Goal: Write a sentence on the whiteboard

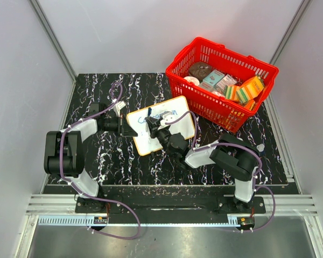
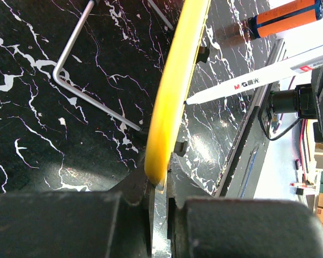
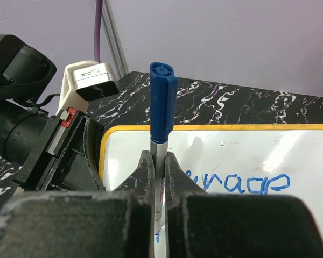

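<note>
**Two arms at the whiteboard, one pinching its rim, the other holding the marker**

The left arm is folded at the elbow with its forearm reaching across the bench [image 1: 113,161]. The left gripper [image 2: 160,185] is clamped tight on the yellow rim of the whiteboard [image 2: 175,86], which runs straight out from its fingers. The right arm stretches in from the right, and the right gripper [image 3: 159,161] is closed around a blue-capped marker [image 3: 162,102], cap end up and tip hidden. The board lies just beneath and beyond it. The sentence [image 3: 231,183] is blue handwriting, with "urage" readable.
</note>
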You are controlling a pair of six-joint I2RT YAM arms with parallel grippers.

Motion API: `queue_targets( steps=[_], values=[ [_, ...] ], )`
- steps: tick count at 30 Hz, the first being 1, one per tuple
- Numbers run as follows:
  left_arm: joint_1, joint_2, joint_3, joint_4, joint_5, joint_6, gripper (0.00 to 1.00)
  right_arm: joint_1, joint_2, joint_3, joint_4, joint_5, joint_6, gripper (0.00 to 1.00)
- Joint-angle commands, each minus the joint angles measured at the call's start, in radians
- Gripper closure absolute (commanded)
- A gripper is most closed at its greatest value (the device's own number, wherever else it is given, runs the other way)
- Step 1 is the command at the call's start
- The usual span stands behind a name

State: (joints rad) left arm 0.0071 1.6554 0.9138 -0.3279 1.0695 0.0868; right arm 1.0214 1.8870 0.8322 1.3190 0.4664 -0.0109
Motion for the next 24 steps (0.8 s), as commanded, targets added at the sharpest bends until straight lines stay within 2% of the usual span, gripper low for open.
queue_targets(
  steps=[1,16,24],
  values=[
    [0.001,0.001,0.002,0.043,-0.178,0.093,1.0,-0.009,0.02,0.015,0.233,-0.006,0.005,1.0],
    [-0.001,0.003,0.004,0.043,-0.183,0.094,1.0,-0.009,0.004,-0.064,0.223,0.028,0.042,1.0],
    [-0.001,0.0,0.003,0.044,-0.181,0.096,1.0,-0.012,0.0,-0.053,0.224,0.054,0.017,1.0]
  ],
)
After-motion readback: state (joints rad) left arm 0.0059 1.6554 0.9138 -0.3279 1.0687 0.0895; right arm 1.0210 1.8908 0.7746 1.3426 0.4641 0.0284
